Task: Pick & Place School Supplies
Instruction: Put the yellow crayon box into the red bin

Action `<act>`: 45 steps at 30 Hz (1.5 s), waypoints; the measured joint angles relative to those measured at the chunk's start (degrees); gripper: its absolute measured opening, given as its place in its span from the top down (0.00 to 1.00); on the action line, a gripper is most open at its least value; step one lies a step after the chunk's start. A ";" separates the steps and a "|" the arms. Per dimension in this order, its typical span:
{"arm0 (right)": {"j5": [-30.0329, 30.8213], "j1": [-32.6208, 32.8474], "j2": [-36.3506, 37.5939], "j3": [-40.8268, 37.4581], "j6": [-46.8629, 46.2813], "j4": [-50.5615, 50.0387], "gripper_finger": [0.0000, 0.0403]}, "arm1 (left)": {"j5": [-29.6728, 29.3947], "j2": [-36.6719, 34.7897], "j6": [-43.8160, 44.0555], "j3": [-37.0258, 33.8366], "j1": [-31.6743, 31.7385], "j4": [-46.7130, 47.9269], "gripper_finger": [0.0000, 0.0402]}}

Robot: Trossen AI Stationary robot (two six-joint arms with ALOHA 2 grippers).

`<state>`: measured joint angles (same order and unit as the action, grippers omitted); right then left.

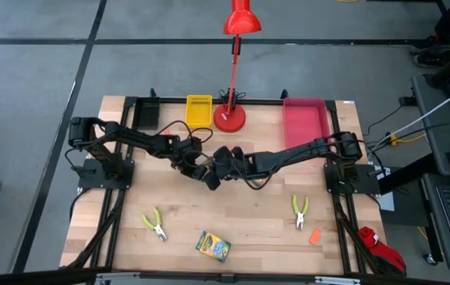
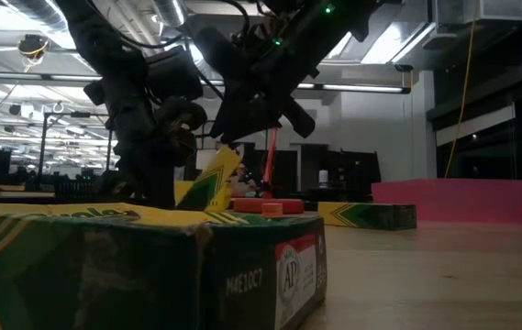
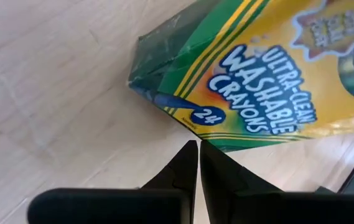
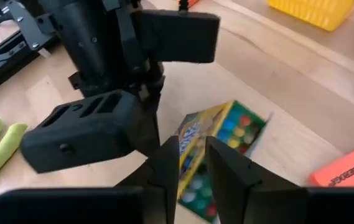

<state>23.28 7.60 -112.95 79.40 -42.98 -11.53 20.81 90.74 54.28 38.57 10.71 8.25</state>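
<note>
My grippers meet at the table's middle over one yellow-and-green crayon box (image 4: 226,134), which stands tilted in the low view (image 2: 210,183). My right gripper (image 4: 192,155) is shut on it. My left gripper (image 3: 196,146) is shut, its tips right at that box (image 3: 257,81). A second crayon box (image 1: 213,245) lies flat near the table's near edge, and a third (image 2: 366,215) lies farther back. Two lime-handled pliers (image 1: 155,224) (image 1: 300,211) and an orange piece (image 1: 315,236) lie on the near half. Another orange piece (image 4: 344,168) lies beside the held box. My right gripper pinches the tilted box's raised yellow edge (image 4: 186,140) between its two fingers, coming from above and slanting down. The box's lower part rests on the table. My left gripper has its shut fingertips (image 3: 189,155) at the box's long edge near the "24" corner (image 3: 201,118); I cannot tell whether they touch.
Along the far edge stand a black tray (image 1: 147,111), a yellow tray (image 1: 198,109), the red desk lamp's base (image 1: 229,117) and a pink tray (image 1: 304,119). Both arms cross the table's middle close together. The second crayon box lies between the pliers.
</note>
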 joint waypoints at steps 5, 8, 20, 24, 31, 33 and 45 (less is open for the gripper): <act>-0.15 0.02 0.03 0.02 0.00 0.06 0.80 | -2.50 -0.15 0.72 0.00 -0.21 -0.09 0.96; -0.15 -0.02 0.04 0.04 0.00 0.32 0.80 | -2.79 -0.22 1.22 0.00 -0.16 -1.08 0.96; -0.04 0.34 0.11 0.11 -3.39 -4.96 0.80 | -8.37 -4.16 1.62 -0.07 -0.19 -2.32 0.96; 0.07 0.83 0.13 0.11 -5.06 -7.46 0.80 | -10.37 -7.36 1.99 -0.04 0.60 -3.11 0.96; 1.79 0.91 0.13 0.11 -8.96 -13.43 0.80 | -9.69 -6.57 1.98 -0.05 1.61 -2.24 0.96; 1.78 1.10 0.13 0.11 -9.53 -14.80 0.80 | -9.55 -6.17 2.19 -0.07 1.40 -3.13 0.96; 4.37 3.87 0.13 0.11 -15.52 -19.18 0.80 | -9.27 -5.90 3.49 -0.07 0.16 -3.62 0.96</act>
<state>27.65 11.47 -112.81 79.50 -58.50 -30.71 11.54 84.84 57.77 38.50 10.87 4.64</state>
